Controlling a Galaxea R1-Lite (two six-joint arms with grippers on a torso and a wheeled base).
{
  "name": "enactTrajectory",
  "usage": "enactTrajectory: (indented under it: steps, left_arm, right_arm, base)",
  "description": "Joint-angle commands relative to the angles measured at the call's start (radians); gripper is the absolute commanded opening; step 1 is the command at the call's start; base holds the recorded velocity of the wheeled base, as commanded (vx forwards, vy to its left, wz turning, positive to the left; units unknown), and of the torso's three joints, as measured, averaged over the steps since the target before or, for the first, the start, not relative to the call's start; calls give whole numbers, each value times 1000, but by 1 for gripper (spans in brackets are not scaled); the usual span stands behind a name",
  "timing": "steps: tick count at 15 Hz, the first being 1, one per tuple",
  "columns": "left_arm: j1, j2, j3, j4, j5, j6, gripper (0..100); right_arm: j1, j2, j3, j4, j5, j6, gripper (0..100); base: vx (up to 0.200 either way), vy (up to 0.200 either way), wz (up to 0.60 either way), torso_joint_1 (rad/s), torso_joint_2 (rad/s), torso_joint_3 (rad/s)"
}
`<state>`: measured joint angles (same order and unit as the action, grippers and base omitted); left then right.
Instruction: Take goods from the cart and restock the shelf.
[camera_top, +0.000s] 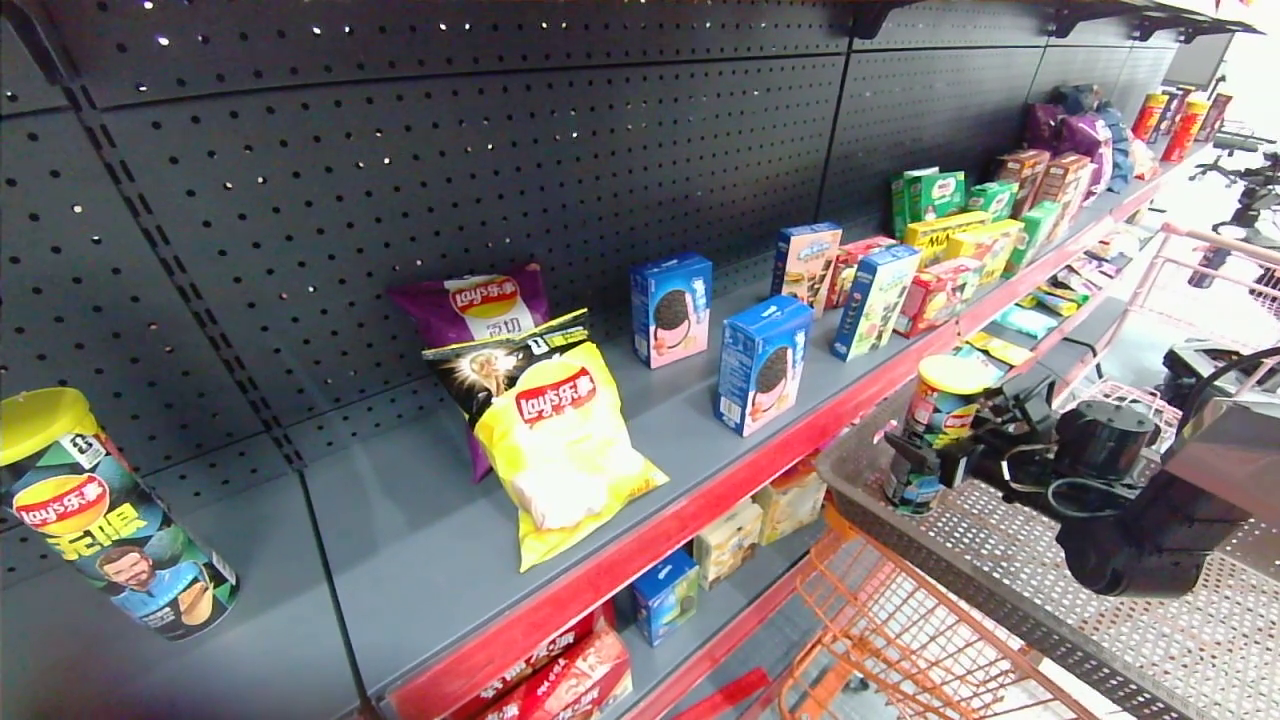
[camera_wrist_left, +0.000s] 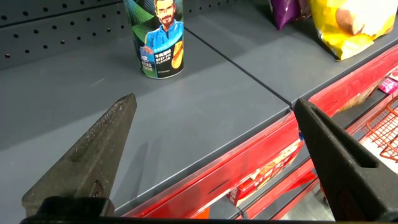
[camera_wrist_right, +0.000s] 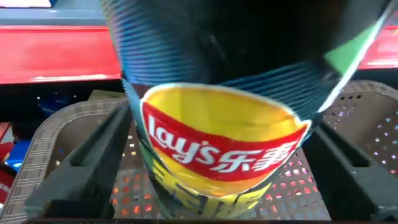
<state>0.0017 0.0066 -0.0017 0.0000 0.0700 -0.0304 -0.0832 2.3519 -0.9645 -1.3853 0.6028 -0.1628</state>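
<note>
A: The fingers of the left gripper (camera_wrist_left: 208, 155) are standing wide apart, gripping nothing, and hovering over the grey metal shelf (camera_wrist_left: 93, 87). What is sitting ahead of them?

B: A tall green-and-blue chip canister with a yellow lid (camera_top: 100, 510) is standing upright at the shelf's far left.

A: And going rightwards?

B: A purple chip bag (camera_top: 470, 305) is leaning against the black pegboard back panel (camera_top: 400, 180), and a yellow chip bag (camera_top: 565, 450) is lying in front of it, overlapping it. Then a blue cookie box (camera_top: 670, 308) is standing near the back, and a second blue cookie box (camera_top: 762, 362) is standing nearer the red shelf edge (camera_top: 700, 510).

A: And the right gripper (camera_top: 925, 460)?

B: Its fingers (camera_wrist_right: 93, 158) are starting to close on a second yellow-lidded chip canister (camera_top: 940, 410) from both sides. It is standing upright in the grey perforated cart tray (camera_top: 1000, 580), just beside the red shelf edge.
</note>
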Motion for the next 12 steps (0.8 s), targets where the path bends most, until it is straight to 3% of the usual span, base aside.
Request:
enactTrajectory:
  steps: [1,6,9,12]
  left_arm:
    - [0,0,0,0,1,0,100]
    - [0,0,0,0,1,0,100]
    - [0,0,0,0,1,0,100]
    - [0,0,0,0,1,0,100]
  right_arm:
    - [-6,3,-17,-3,8,2,0]
    - [3,-80,10,0,-26,11,0]
    - [22,-278,130,35,-156,106,0]
    - [8,-502,254,155,-167,123,0]
  base:
    - [0,0,0,0,0,0]
    - [0,0,0,0,0,0]
    - [0,0,0,0,0,0]
    - [0,0,0,0,0,0]
